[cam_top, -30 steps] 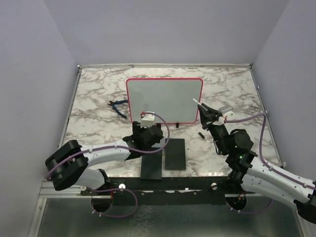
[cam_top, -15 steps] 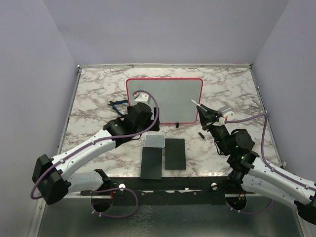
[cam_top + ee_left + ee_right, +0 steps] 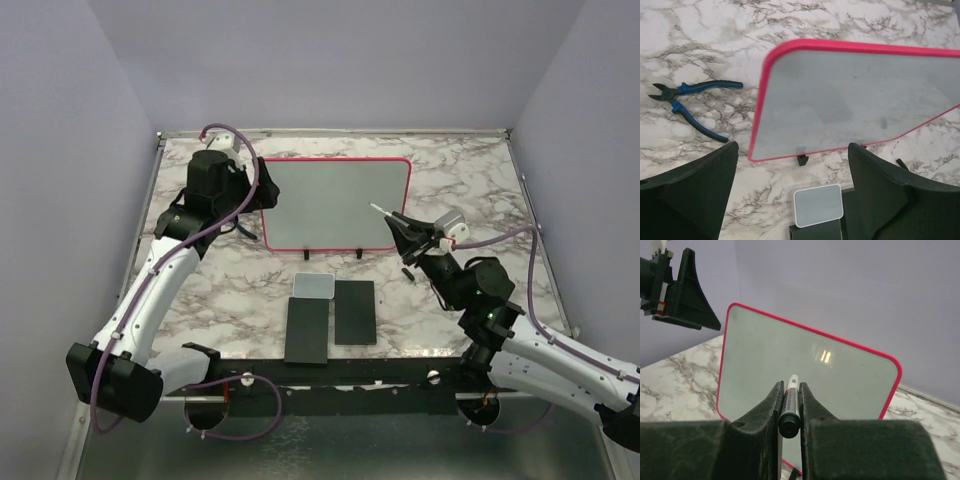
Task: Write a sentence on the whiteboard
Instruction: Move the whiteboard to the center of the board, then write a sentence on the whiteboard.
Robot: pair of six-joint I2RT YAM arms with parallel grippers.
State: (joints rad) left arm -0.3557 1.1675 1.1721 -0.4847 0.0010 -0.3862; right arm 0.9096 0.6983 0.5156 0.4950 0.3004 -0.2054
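The whiteboard (image 3: 335, 205) (image 3: 850, 100) (image 3: 810, 365) stands upright on two small black feet, red-pink rimmed, its face blank; no sentence shows on it. My left gripper (image 3: 258, 192) (image 3: 792, 147) hangs open and empty at the board's upper left corner, looking down on its front. One of its fingers (image 3: 690, 290) shows at the top left of the right wrist view. My right gripper (image 3: 402, 230) (image 3: 790, 387) is shut on a marker (image 3: 385, 215) (image 3: 791, 402). The marker's tip points at the board's right half and stands well short of the face.
Blue-handled pliers (image 3: 690, 105) lie left of the board. A small grey-white pad (image 3: 314, 285) (image 3: 818, 205) rests at the top of the left of two black slabs (image 3: 307, 335) (image 3: 354, 312). A small black cap (image 3: 407, 272) lies by the board's right foot.
My left arm swung up and back-left, from over the pad in front of the board to the board's upper left corner. The right gripper edged left with the marker.
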